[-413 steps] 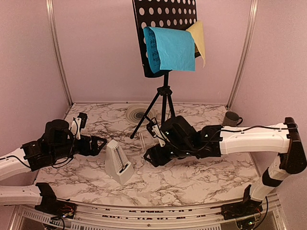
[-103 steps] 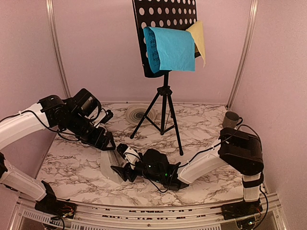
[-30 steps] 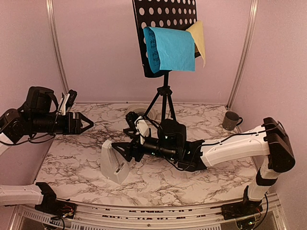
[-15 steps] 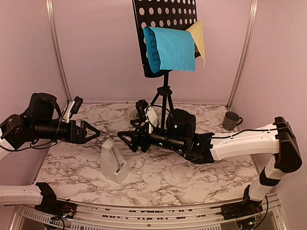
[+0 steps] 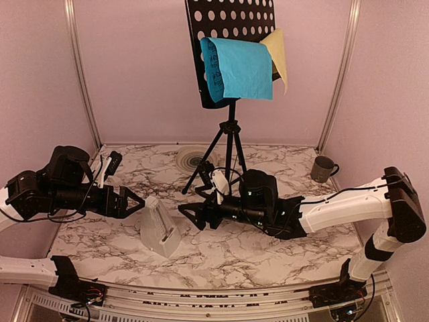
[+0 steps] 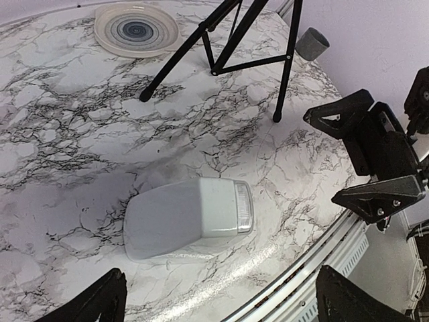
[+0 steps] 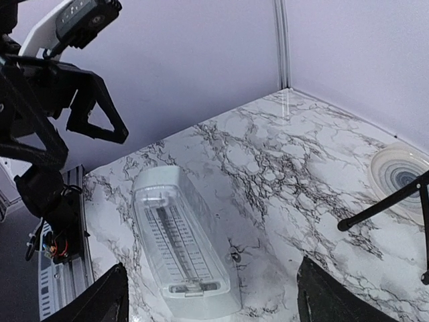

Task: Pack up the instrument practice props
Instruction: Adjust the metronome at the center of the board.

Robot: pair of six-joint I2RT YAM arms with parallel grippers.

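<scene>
The white metronome [image 5: 159, 228] is found standing on the worktop [image 5: 268, 258] toward the near left, flanked by the left claw [image 5: 139, 203] and the right claw [image 5: 188, 218]. Both are spread open, nothing is held, and neither is seen to touch it. Since the claws are pointed at one another across this one prop, a collision could be caused if both were driven in together. The metronome's sides are smooth and tapered, so it could be squeezed out of a pinch taken too high, or toppled by a nudge near its narrow top. The black music stand [image 5: 231, 27] is carried on thin tripod legs [image 5: 228, 157] just behind the right arm [image 5: 335, 204] and could be tipped by a careless sweep. The blue page [image 5: 244, 70] and yellow page [image 5: 279, 50] are only draped over it and could be shaken loose. No box or bag for packing is seen. The worktop is marble-patterned and faintly glossy, with a ringed plate [image 5: 186, 161] and a dark mug [image 5: 323, 168] set near the back. The space is enclosed by pale lilac walls [image 5: 134, 67] with metal corner rails [image 5: 81, 74].
</scene>
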